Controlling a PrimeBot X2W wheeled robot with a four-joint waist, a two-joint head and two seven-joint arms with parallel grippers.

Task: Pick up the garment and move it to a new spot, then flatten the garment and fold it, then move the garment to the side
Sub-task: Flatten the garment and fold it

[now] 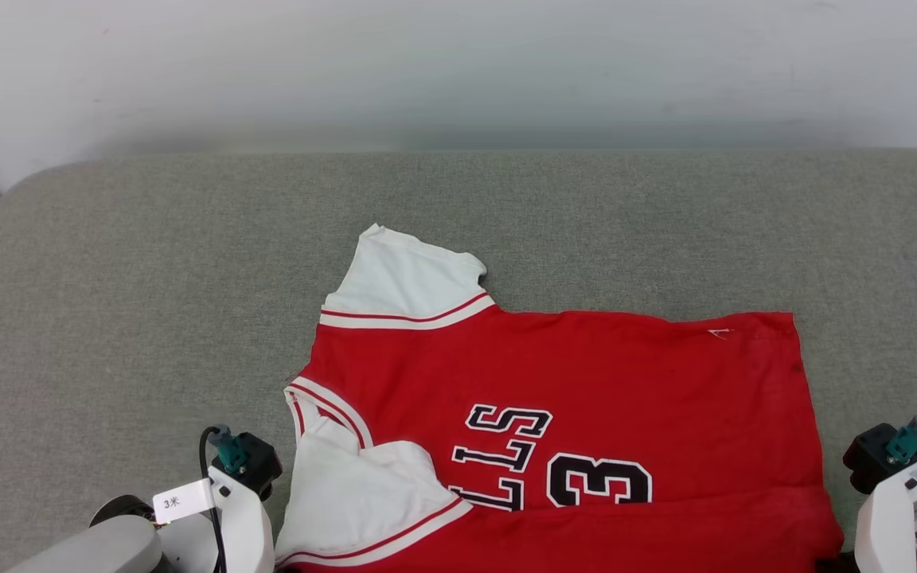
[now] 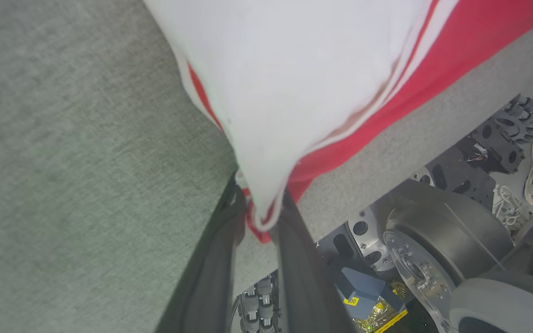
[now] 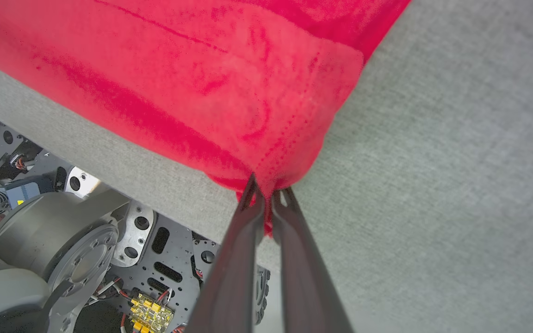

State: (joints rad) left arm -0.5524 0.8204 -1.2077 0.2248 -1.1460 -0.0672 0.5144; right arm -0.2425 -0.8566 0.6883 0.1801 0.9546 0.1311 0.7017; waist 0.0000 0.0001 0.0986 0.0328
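The grey padded worktop (image 1: 148, 278) carries the garment (image 1: 570, 374), a red jersey lying front up, with the "3" and lettering showing. Its long axis runs across the robot's front, neck and white sleeves toward the robot's left and hem toward its right. The near long edge sits at the worktop's near edge, and all the rest of the cloth stretches away from the robot, ahead of both arms.

The near white sleeve (image 1: 355, 493) gathers to a point in the left end effector (image 2: 262, 206), which is still narrow around that corner. The near hem corner (image 3: 294, 152) is pinched in the right end effector (image 3: 269, 192), jaws almost together. Each arm is at its own end, so neither is nearer. Both end effectors are opening to let go of the corners.
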